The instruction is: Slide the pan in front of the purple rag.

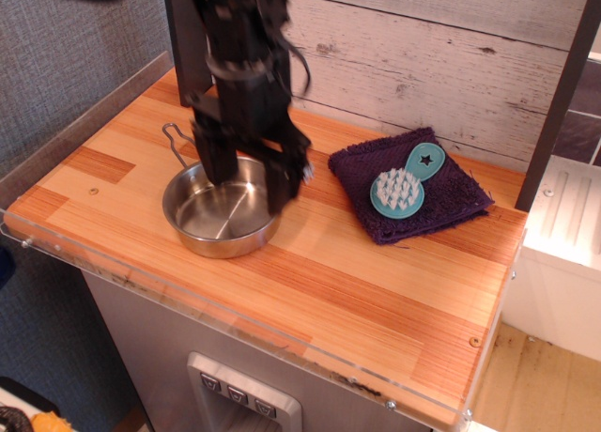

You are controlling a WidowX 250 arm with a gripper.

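On the wooden counter [310, 291], backed by whitewashed planks, the pan [221, 211] sits left of the purple rag [408, 183]. Gripper [246, 183] fingers spread, straddling the pan's right rim.

1 fixed cam, high front-right of wooden counter [376, 300], angled down, mid-range, facing plank wall [451, 56]

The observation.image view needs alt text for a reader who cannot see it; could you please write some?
A black robot gripper reaches down with open fingers over the far rim of a steel pan on a wooden counter. To the pan's right lies a purple rag with a teal brush on top.
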